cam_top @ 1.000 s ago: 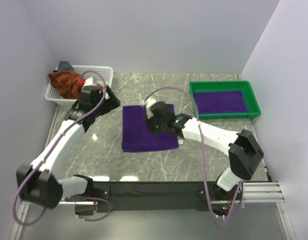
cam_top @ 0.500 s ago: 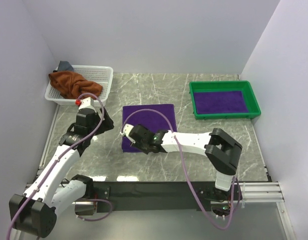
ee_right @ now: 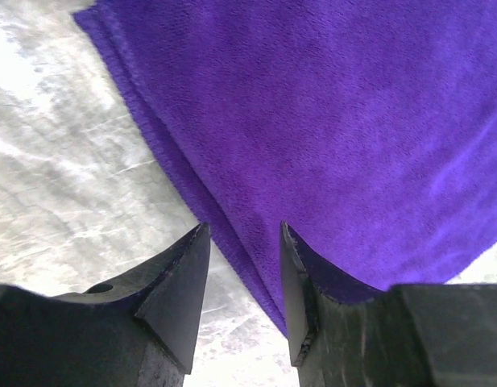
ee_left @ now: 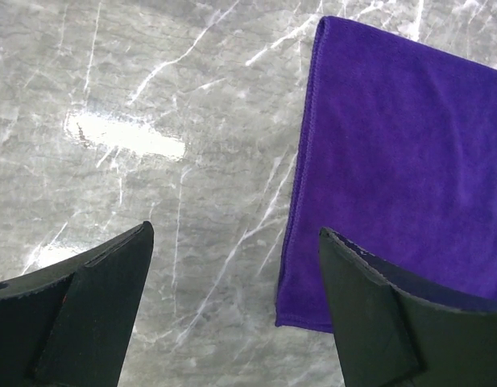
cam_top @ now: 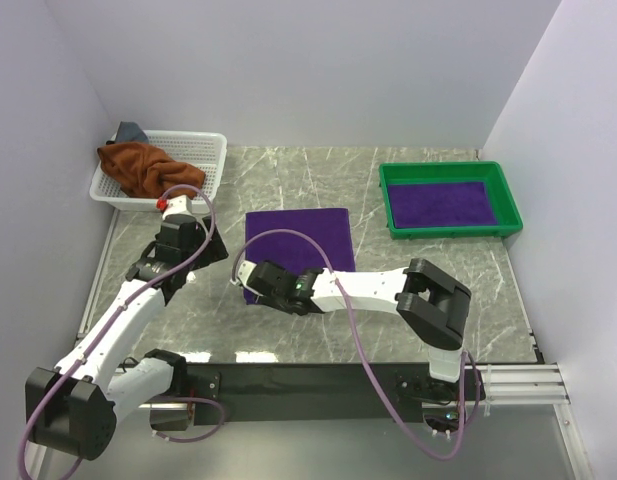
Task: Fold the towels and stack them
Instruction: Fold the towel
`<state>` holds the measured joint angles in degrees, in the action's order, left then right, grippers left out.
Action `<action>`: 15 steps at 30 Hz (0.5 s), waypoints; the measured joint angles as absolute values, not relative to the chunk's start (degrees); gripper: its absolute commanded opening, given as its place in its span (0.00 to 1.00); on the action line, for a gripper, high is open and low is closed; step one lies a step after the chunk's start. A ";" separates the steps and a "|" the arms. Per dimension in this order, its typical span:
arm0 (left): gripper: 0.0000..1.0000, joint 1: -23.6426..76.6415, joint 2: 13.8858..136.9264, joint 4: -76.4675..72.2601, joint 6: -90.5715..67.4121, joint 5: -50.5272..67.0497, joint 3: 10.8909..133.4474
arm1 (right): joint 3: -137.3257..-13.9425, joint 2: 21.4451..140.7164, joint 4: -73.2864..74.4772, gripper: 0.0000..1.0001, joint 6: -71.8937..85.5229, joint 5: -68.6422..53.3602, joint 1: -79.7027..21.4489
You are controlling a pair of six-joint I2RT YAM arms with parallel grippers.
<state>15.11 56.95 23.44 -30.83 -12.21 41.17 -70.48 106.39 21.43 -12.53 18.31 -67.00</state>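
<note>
Lying flat at the centre of the marble table (cam_top: 508, 280), the folded purple terry towel (cam_top: 298, 245) has the right gripper (ee_right: 244, 230) at its near-left corner, fingers partly apart astride the hem, gripping nothing. The left gripper (ee_left: 236, 234) hovers wide open, empty, just left of it; a rust-brown towel (cam_top: 138, 168) lies in the white mesh basket (cam_top: 213, 158), another purple towel (cam_top: 438, 203) in the green plastic tray (cam_top: 448, 235).

Straddling an edge of the flat towel (cam_top: 298, 240) with the right pincer (ee_right: 244, 230), close to the near-left corner, half over cloth and half over the table (cam_top: 428, 275). Hanging the left pincer (ee_left: 236, 242) over bare table, just left of that towel's left edge. Finding the basket (cam_top: 214, 150) behind and left of the left pincer, with 2 heaped towels (cam_top: 138, 168) in it. Finding the tray (cam_top: 448, 233) well right of and behind the right pincer, with 1 spread towel (cam_top: 438, 203) inside.
</note>
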 measured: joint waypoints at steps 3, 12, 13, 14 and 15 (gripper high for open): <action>0.88 14.94 56.95 23.46 -30.83 -12.40 41.17 | -70.48 106.96 21.32 0.50 -13.02 19.22 -67.00; 0.88 14.70 56.95 23.46 -30.85 -12.95 41.17 | -70.48 109.43 20.99 0.51 -13.52 20.25 -67.05; 0.88 14.68 56.95 23.46 -30.85 -12.99 41.17 | -70.48 109.45 20.91 0.51 -13.58 20.45 -67.09; 0.88 14.66 56.95 23.46 -30.85 -12.99 41.17 | -70.48 109.45 20.82 0.51 -13.65 20.64 -67.11; 0.88 14.63 56.95 23.46 -30.83 -12.99 41.17 | -70.48 109.45 20.67 0.51 -13.78 20.88 -67.11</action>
